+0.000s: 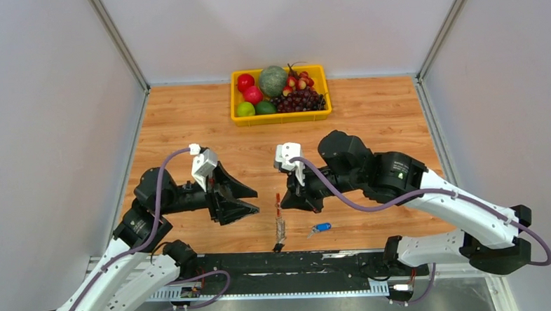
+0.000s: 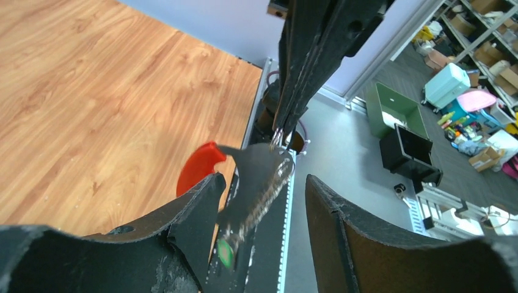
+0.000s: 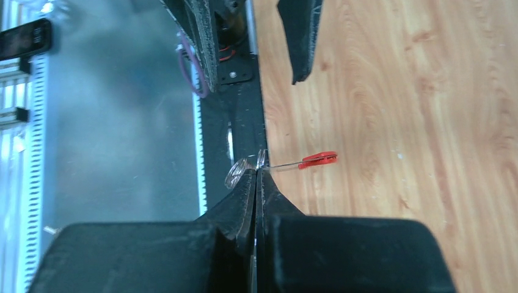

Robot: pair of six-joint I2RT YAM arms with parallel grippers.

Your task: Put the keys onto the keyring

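Pinching the keyring [image 3: 261,158] mid-frame, red key [image 3: 317,160] dangling, with right gripper [image 3: 256,174] clenched, left gripper [image 2: 264,180] released alongside; arm label [image 1: 399,168] illegible.

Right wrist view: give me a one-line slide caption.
Shut right end effector pinches the keyring, the red key jutting out over the wooden table.

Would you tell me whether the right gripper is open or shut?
Shut: on the right gripper the jaws meet with no gap, pinching the keyring at their tips.
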